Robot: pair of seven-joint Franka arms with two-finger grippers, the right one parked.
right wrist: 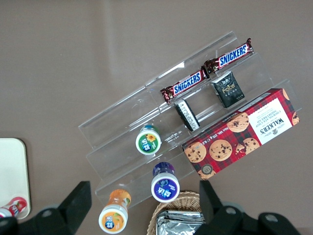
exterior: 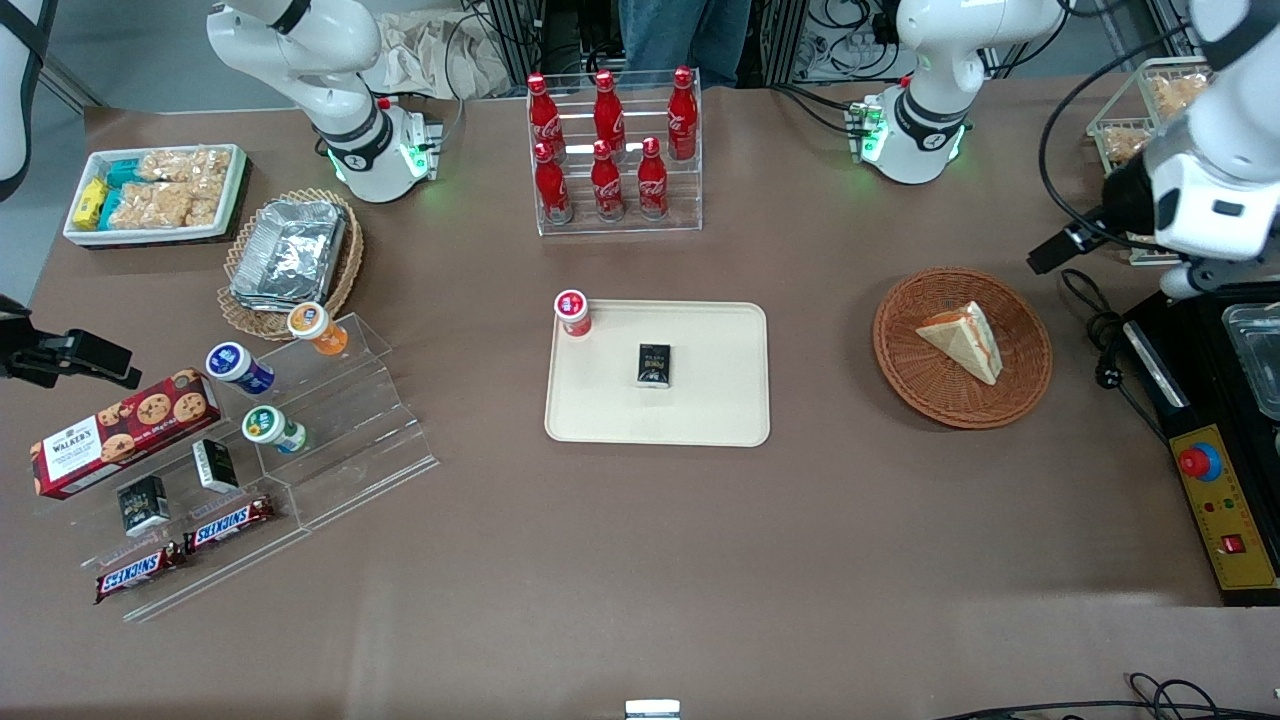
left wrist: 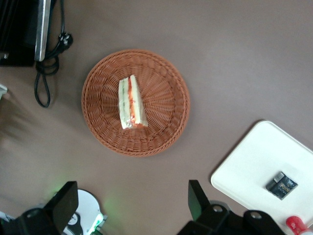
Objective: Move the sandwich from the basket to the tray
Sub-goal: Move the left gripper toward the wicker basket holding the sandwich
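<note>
- Stretching under everything, the brown table point(exterior: 700, 560) is showing bare cloth all around the basket, with the widest open stretch lying in front of the basket.
- Lying flat toward the parked arm's end from the basket, the tray point(exterior: 720, 400) is carrying a small black packet point(exterior: 654, 364) near its middle, while a red-capped tub point(exterior: 572, 312) is sitting at one rounded corner; the rest of its floor is lying bare.
- Sitting well apart from the tray, the basket point(exterior: 925, 375) is holding only the sandwich, its woven rim point(left wrist: 181, 105) unobstructed on every side; a black cable point(left wrist: 46, 78) is looping near it toward the working arm's end.
- Resting inside the basket, the sandwich point(left wrist: 132, 103) is lying with its orange-red and green filling edge showing.
- Hanging high above the table near the basket, the gripper point(left wrist: 132, 203) is touching nothing; its two fingers point(left wrist: 196, 198) are spread wide apart and holding nothing.
</note>
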